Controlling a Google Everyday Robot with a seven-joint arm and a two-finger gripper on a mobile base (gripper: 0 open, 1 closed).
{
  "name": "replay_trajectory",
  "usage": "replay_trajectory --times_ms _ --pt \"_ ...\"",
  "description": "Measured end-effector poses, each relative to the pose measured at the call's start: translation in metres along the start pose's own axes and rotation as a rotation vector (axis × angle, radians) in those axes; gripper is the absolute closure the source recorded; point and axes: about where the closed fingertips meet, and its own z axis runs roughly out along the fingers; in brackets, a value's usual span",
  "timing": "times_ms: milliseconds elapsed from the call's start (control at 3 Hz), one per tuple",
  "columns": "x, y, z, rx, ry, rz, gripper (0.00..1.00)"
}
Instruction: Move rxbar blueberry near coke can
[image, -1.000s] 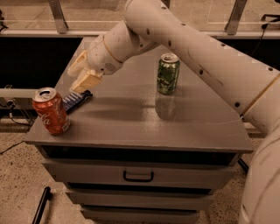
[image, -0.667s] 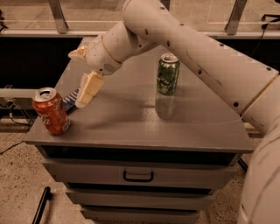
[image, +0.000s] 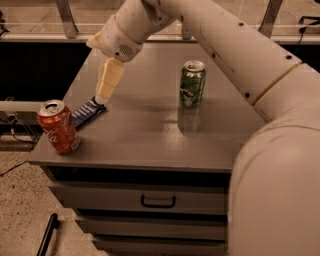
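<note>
The rxbar blueberry (image: 87, 113), a flat dark-blue bar, lies on the grey table top (image: 150, 135) near its left edge. Its left end is right beside the coke can (image: 59, 127), a red-orange can standing upright at the front left corner. My gripper (image: 99, 72) hangs just above and behind the bar, open and empty. One cream finger (image: 109, 80) points down, its tip close over the bar's far end. The other finger is a short stub higher up on the left.
A green can (image: 192, 84) stands upright at the middle right of the table. My white arm (image: 235, 55) reaches across from the right foreground. Drawers with a dark handle (image: 158, 201) sit below the top. A black rod (image: 47, 234) lies on the floor at the left.
The gripper spread its fingers and rose a little. The bar stays flat on the table beside the coke can.
</note>
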Motion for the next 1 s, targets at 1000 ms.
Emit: replay_trajectory --times_ms 1000 --pt "-0.025 -0.039 -0.113 0.235 0.058 -0.028 0.0"
